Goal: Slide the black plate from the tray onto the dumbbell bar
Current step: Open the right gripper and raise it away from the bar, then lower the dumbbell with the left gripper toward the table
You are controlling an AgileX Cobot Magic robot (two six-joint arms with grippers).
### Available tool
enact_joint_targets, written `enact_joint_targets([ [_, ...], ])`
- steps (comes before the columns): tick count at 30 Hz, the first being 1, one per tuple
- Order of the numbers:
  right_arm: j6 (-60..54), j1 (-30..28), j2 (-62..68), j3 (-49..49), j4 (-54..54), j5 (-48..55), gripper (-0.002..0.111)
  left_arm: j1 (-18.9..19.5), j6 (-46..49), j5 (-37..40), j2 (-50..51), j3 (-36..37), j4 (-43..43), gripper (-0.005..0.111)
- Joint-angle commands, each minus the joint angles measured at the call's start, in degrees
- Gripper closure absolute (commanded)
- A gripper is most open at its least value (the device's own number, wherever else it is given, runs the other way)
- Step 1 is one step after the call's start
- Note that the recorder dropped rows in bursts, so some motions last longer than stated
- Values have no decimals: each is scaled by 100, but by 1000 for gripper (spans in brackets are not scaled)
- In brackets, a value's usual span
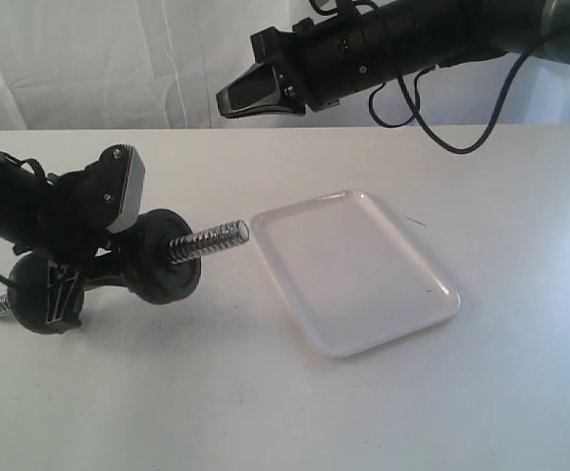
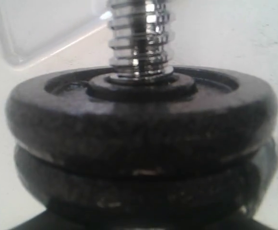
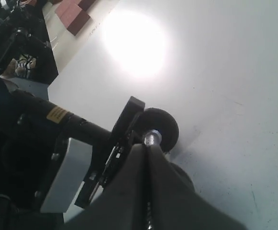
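Black plate (image 2: 139,122) is on the dumbbell bar (image 1: 209,240), off the tray (image 1: 353,285); the task looks about done.
The plate is the disc nearest the tray, flush against a second disc (image 2: 139,191), and the bar's threaded tip pokes out just beside the tray's rim. A third disc (image 1: 39,294) sits at the end farthest from the tray. The left gripper (image 1: 93,270) appears clamped on the bar's tray-side end, by the stacked discs, likely to lift it, with its jaws mostly hidden. The right gripper (image 1: 224,101) hangs high above the tray's far side, clear of the bar, its fingers (image 3: 129,191) pressed together on nothing.
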Motion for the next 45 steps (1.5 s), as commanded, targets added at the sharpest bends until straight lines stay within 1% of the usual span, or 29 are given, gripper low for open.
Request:
enact_joint_targets([
  [1,93,-59,-48,-23,0,-56,108,-7,-550,-781,-274,-200,-5579,107],
  [4,263,-59,-48,-23,-80,-56,108,-7,-1312,-1401,-274,-254,-5579,107],
  [7,399,-59,-48,-23,-264,-56,108,-7,-1504,-1474,-274,-279,-5579,107],
  [11,777,-99,-71,-23,-410,-85,108,-7,-2027,-1668,-274,-284,-5579,107],
  [14,954,-172,-163,-23,-520,-239,108,-7,-2394,-1870,-274,-284,-5579,107],
  [16,1109,-169,-288,-23,-796,-445,108,-7,-2649,-1898,-274,-284,-5579,107],
  [20,1735,-169,-589,-23,-2011,-893,108,-18,-3050,-2018,-274,-284,-5579,107],
  [24,2567,-169,-944,-23,-3565,-838,108,-18,-3572,-2125,-251,-284,-5579,107],
  [27,2729,-169,-1116,-12,-4004,-684,108,-42,-3862,-2113,-114,-284,-5579,107],
  [29,2732,-169,-1199,9,-4044,-643,108,-183,-3888,-2114,50,-284,-5579,107],
  [30,2732,-169,-1234,9,-4044,-631,108,-356,-4099,-2125,164,-284,-5579,107],
  [31,2732,-169,-1238,9,-4044,-602,108,-445,-4163,-2156,231,-284,-5579,107],
  [33,2732,-169,-1280,9,-4116,-459,108,-762,-4206,-2616,397,-284,-5579,107],
  [38,2732,-169,-1304,9,-4152,-407,108,-998,-4670,-2936,530,-284,-5579,107],
  [42,2732,-169,-1303,9,-4152,-344,108,-1112,-4939,-3493,582,-284,-5579,107],
  [45,2732,-169,-1303,9,-4152,-344,108,-1204,-5259,-3678,620,-284,-5579,107],
])
